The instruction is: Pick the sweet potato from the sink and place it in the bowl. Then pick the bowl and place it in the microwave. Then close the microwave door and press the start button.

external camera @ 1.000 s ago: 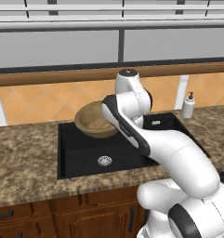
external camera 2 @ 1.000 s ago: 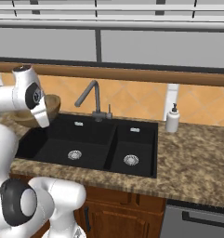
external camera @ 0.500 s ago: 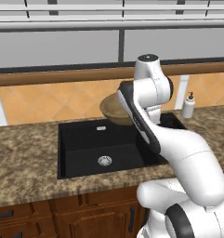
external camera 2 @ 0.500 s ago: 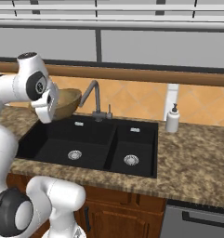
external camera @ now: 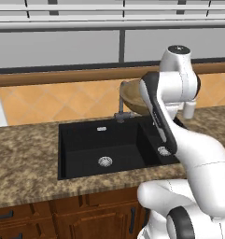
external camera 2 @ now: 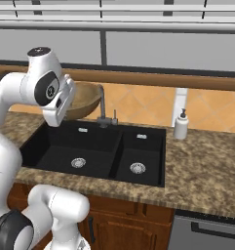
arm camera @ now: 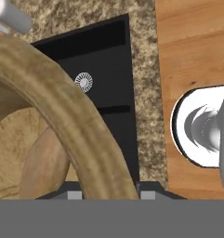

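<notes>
Currently held: bowl [external camera: 132, 97], wooden, thick-rimmed, clamped by its rim between my fingers, which stand partly closed with the rim filling the gap. My gripper [arm camera: 106, 193] grips the rim edge-on in the hand view, one finger on each side.

Position of bowl: lifted clear of the counter [external camera: 25, 158], hanging above the far part of the sink [external camera: 100, 144], close to the faucet [external camera 2: 103, 105]. From the right base view the bowl [external camera 2: 82, 100] shows behind my hand, left of the faucet's upright.

Contents: sweet potato [arm camera: 43, 160], brownish, lying inside the bowl against its inner wall, seen in the hand view.

Sink: black, double basin, a round metal drain in each basin; both basins bare.

Counter: speckled brown stone, running left and right of the sink.

Soap bottle [external camera 2: 181, 125]: white, with pump, upright on the counter just right of the sink's far corner.

Backsplash [external camera: 53, 100]: orange tiles set diagonally, a wooden ledge along its top.

Cabinets [external camera: 62, 217]: brown wood, below the counter.
</notes>
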{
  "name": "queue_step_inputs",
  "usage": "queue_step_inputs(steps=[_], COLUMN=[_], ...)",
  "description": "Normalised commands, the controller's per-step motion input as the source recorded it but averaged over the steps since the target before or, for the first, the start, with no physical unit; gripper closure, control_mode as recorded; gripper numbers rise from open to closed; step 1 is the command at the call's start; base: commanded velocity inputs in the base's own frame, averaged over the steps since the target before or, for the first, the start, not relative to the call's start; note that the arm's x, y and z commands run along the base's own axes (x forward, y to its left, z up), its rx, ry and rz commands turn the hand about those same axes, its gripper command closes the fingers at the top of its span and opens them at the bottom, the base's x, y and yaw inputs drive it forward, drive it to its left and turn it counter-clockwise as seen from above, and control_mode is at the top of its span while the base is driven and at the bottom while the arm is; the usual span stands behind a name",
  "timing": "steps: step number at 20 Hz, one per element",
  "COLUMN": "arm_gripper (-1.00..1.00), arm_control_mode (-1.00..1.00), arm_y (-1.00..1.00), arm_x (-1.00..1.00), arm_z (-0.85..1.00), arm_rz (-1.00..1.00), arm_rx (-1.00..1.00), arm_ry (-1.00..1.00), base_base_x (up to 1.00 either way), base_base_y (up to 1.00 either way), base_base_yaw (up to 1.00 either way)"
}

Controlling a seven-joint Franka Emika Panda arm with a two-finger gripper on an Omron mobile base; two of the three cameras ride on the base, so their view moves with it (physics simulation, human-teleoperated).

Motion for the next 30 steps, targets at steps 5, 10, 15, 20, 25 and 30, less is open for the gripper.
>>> queue_step_inputs(steps=[5,10,15,20,25,30], arm_gripper=[1.00,1.00,1.00,1.00,1.00,1.00], arm_control_mode=[-1.00,-1.00,1.00,1.00,1.00,1.00], arm_y=[-0.43,-0.11,0.00,0.00,0.00,0.00], arm_x=[-0.16,-0.26,-0.09,0.00,0.00,0.00], arm_z=[0.39,0.32,0.02,0.00,0.00,0.00], arm_rz=[-0.02,0.00,0.00,0.00,0.00,0.00], arm_rx=[0.11,0.06,0.00,0.00,0.00,0.00], arm_ry=[0.00,-0.05,-0.02,0.00,0.00,0.00], base_base_x=[0.00,0.00,-0.37,-0.86,-0.26,0.00], base_base_y=[0.00,0.00,0.00,0.34,0.80,0.60], base_base_yaw=[0.00,0.00,0.00,0.20,0.68,0.85])
